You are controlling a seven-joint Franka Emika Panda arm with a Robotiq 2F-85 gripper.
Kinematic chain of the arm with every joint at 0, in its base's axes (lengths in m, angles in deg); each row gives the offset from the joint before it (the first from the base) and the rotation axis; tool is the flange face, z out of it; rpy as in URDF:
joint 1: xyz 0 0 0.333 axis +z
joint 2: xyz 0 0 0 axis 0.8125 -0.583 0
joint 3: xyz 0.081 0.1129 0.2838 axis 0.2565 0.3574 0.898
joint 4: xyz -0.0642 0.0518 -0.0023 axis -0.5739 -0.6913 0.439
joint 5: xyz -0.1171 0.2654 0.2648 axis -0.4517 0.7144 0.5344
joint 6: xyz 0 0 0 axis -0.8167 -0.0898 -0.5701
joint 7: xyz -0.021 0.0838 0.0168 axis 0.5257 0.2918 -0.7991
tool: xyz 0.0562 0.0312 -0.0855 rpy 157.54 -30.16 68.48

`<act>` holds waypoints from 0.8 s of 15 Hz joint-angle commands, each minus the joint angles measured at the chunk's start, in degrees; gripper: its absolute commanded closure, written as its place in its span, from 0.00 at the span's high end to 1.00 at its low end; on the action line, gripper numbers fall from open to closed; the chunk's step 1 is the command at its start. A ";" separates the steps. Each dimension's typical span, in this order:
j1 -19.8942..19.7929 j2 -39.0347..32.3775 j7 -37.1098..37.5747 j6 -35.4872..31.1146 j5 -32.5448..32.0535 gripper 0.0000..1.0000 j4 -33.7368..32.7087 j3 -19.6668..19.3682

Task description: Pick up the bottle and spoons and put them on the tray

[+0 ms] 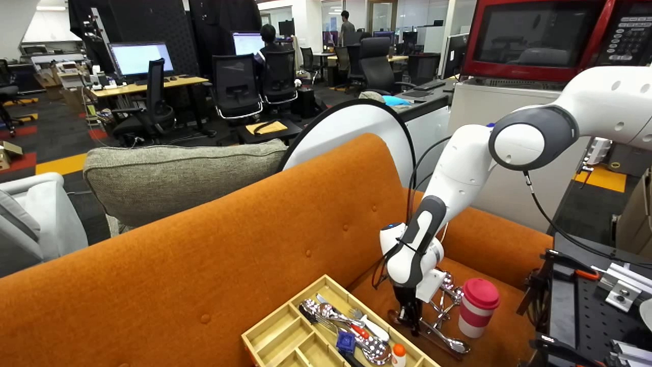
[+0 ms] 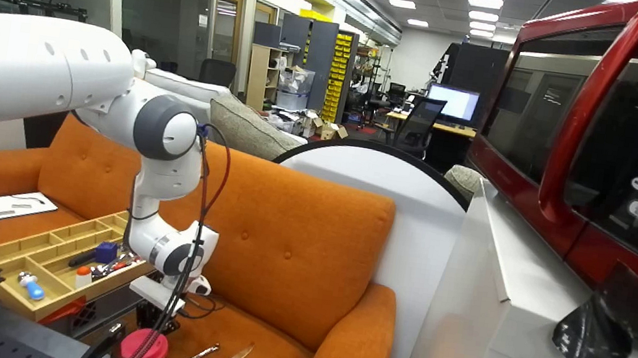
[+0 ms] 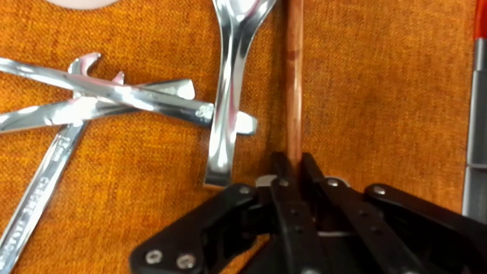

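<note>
The gripper (image 3: 296, 161) has both fingertips against a thin brown wooden handle (image 3: 295, 83), low over the orange seat. In an exterior view this utensil has a rounded dark brown end (image 1: 393, 316) beside the gripper, like a wooden spoon. A silver spoon (image 3: 227, 91) lies alongside the handle, apart from it. Several other silver utensils (image 3: 129, 97) cross each other farther left, some maybe spoons. The bottle (image 1: 477, 308), pale with a red lid and band, stands upright near the utensils. The tray (image 1: 275, 331), pale wood with compartments, sits beside the gripper.
Mixed cutlery (image 1: 374, 349), a blue block (image 1: 346, 342) and a small orange-capped container (image 1: 399, 355) occupy the tray. The sofa backrest (image 1: 254, 244) rises behind. A black rail platform with clamps (image 1: 565, 262) borders the seat. Cables (image 2: 197, 249) hang along the arm.
</note>
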 commanded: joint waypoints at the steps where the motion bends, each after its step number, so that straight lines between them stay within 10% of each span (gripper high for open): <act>1: -3.87 6.49 -2.87 -4.89 1.39 0.03 6.93 2.78; 12: -4.36 38.36 -7.63 -25.64 -2.60 0.03 36.28 8.72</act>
